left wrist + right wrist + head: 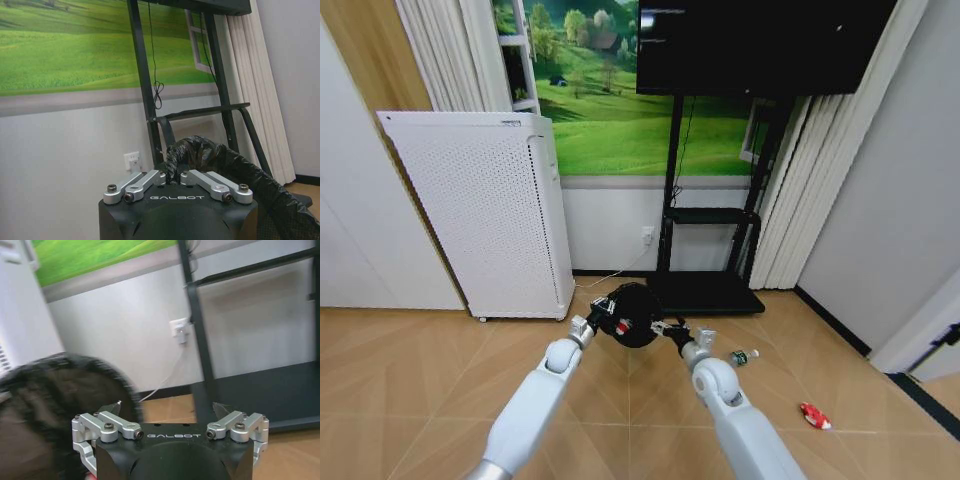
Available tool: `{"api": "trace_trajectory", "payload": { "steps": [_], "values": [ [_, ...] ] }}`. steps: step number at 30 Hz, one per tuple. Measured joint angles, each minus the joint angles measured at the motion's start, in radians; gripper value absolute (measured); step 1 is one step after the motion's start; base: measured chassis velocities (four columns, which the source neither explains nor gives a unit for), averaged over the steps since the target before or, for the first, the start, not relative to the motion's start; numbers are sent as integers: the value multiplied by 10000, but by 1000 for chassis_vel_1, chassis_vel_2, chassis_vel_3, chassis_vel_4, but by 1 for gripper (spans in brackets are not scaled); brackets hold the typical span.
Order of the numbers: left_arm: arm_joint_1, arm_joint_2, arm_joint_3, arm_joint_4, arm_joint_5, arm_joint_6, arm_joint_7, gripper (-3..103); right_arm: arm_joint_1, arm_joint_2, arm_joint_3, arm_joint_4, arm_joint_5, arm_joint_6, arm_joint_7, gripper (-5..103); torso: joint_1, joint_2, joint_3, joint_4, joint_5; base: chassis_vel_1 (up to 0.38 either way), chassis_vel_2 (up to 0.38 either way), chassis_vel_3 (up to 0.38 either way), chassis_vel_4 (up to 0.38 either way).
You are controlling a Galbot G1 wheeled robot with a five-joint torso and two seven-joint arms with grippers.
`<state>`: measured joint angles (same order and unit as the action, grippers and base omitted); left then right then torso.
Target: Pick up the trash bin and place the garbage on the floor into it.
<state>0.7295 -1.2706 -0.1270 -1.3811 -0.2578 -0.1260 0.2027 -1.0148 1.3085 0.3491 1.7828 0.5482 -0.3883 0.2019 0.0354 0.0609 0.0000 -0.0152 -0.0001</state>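
Observation:
The trash bin [636,306], small, black and lined with a black bag, hangs just above the floor between my two arms. My left gripper [602,314] is shut on its rim; in the left wrist view the fingers [150,178] meet on the crumpled bag edge of the bin [235,167]. My right gripper [667,328] is open beside the bin's other side, and in the right wrist view the right gripper [169,409] holds nothing, with the blurred bin [45,390] next to it. Of the garbage, a small clear bottle with a green label [744,356] and a red-and-white wrapper [814,415] lie on the floor to my right.
A tall white perforated appliance [490,210] stands at the left wall. A black TV stand [705,290] with a low base plate is just behind the bin, with a wall socket [647,235] and cable beside it. Curtains [800,200] hang at the right.

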Motion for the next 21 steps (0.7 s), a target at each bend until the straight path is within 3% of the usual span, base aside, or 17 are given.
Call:
{"api": "trace_trajectory", "payload": {
  "steps": [3,5,8,21],
  "values": [
    [144,173,-110,-288,-90,75,-47,7,-16,13,452,-567,-508,326,-11,100,0,0,0,1,1,0,0,0,0],
    [287,270,-274,-538,-151,119,-69,7,-9,-10,862,-1412,-1660,895,-437,100,0,0,0,1,6,0,0,0,0],
    [439,310,-364,-733,-166,154,-74,7,-8,-88,1148,-1938,-2405,1283,-912,100,0,0,1,-1,2,0,0,0,0],
    [950,558,-795,-1297,-195,296,-16,7,35,-137,1239,-2109,-1889,949,-1279,100,-1,0,0,2,0,-1,-2,4,4]
  ]
}}
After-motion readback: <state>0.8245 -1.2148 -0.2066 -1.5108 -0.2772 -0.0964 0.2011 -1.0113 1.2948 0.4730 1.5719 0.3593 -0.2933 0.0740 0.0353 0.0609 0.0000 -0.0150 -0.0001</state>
